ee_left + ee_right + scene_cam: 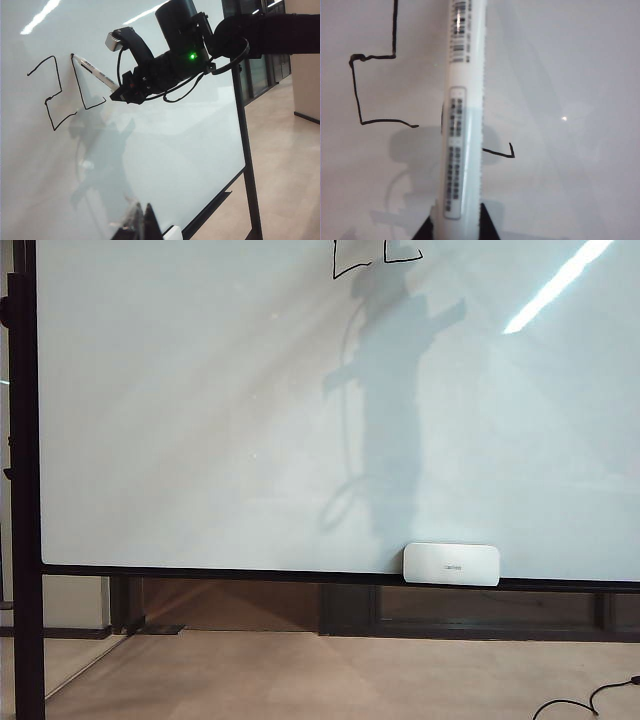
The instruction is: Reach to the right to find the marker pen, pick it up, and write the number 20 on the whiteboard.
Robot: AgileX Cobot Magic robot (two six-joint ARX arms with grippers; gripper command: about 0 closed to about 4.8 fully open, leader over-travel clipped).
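Observation:
The whiteboard fills the exterior view, and only the bottoms of the number 20 show at its top edge. In the left wrist view my right gripper is shut on the white marker pen, whose tip touches the board at the upper left corner of the 0. Beside the 0 is a boxy 2. The 0 shows one side stroke and a bottom stroke. The right wrist view shows the marker pen between the right gripper's fingers. My left gripper is shut and empty, held well back from the board, lower down.
A white eraser sits on the board's bottom ledge, right of centre. The black frame post stands at the left. A black cable lies on the floor at the lower right. The arm's shadow falls on the board.

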